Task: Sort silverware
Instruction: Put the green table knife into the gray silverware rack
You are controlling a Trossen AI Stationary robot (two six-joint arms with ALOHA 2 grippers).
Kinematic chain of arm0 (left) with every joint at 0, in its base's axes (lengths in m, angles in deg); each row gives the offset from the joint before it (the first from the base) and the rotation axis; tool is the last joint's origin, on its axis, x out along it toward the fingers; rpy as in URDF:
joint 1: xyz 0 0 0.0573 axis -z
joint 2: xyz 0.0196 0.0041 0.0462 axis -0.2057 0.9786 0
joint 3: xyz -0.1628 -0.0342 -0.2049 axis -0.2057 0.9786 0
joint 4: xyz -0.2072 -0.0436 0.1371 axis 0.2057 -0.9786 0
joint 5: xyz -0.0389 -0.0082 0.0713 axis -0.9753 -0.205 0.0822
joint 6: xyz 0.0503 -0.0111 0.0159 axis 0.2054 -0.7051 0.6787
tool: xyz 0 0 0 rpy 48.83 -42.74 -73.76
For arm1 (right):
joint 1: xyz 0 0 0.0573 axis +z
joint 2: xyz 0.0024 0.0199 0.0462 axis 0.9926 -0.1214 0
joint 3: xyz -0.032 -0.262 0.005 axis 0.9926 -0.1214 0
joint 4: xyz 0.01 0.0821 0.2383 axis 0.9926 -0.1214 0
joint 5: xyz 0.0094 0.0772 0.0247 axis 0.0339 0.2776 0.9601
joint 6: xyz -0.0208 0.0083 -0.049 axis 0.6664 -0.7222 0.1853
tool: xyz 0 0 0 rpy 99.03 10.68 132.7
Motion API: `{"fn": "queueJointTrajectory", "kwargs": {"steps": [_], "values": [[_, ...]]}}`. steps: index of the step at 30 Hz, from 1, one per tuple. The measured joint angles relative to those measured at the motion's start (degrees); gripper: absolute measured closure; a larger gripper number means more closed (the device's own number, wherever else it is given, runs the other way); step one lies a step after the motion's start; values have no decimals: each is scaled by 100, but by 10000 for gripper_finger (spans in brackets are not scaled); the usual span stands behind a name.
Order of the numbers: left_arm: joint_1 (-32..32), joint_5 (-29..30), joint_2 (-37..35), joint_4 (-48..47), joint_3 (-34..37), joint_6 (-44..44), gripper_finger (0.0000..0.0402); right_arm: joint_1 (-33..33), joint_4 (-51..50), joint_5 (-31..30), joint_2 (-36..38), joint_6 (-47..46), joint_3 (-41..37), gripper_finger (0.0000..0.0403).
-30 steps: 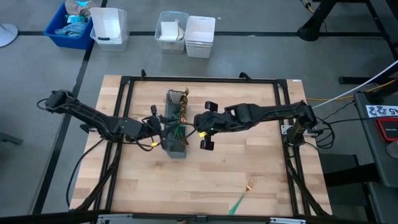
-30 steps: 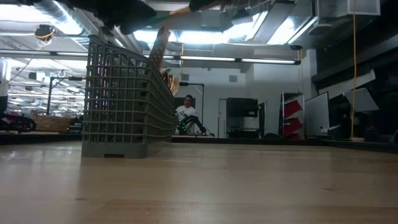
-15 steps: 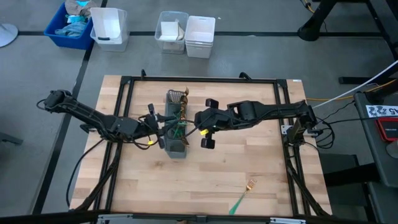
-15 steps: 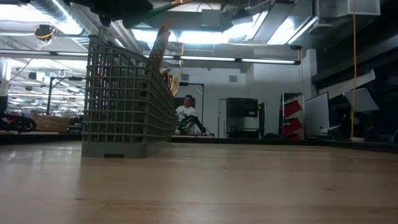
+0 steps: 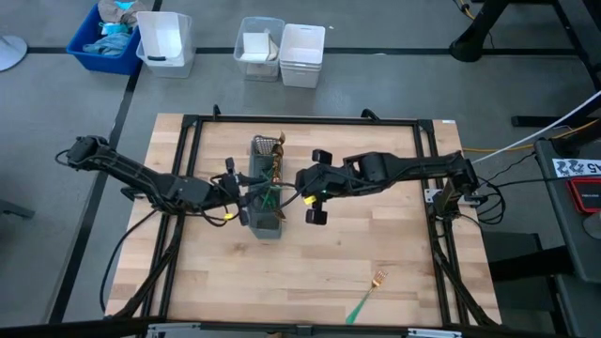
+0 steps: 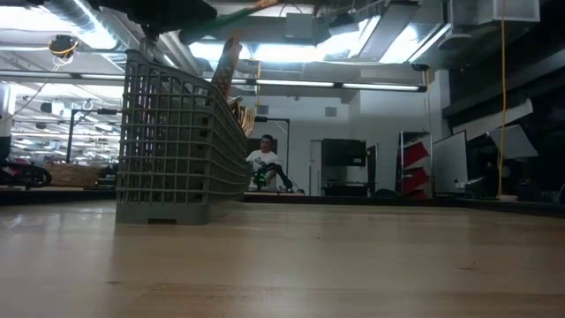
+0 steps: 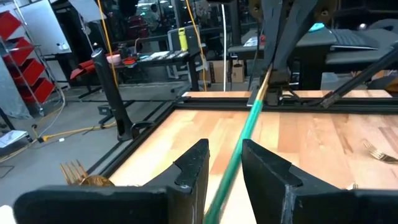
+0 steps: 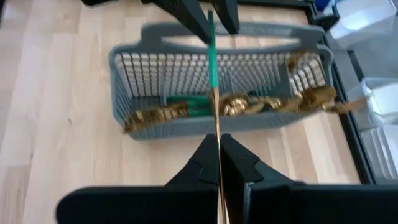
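Right end effector (image 8: 219, 163) is clenched on a teal-handled utensil (image 8: 211, 50) by its gold end, holding it level over the caddy (image 5: 264, 223); left end effector (image 7: 225, 163) straddles the handle, grip unclear. Your caddy holds gold-headed silverware (image 8: 249, 103) in compartments. One fork (image 5: 368, 294) lies loose on the table (image 5: 394, 263).
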Motion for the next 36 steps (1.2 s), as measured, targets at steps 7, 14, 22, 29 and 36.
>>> {"fn": "queueJointTrajectory", "kwargs": {"steps": [7, 14, 22, 29, 36], "values": [[0, 6, -35, 32, 0, 77, 314, -4, -276, 277, 2, -108, 5, 400], [0, 19, -36, 59, 0, 154, 314, -4, -566, 441, -149, -113, -4, 400], [37, 36, -271, 46, -2, 533, 314, -4, -536, 580, -410, -105, -15, 400], [142, 35, -861, -42, -7, 681, 314, -40, -534, 605, -697, -92, -17, 400], [296, 19, -1134, -778, -7, 414, 314, -166, -403, 604, -883, 43, -22, 400]]}}
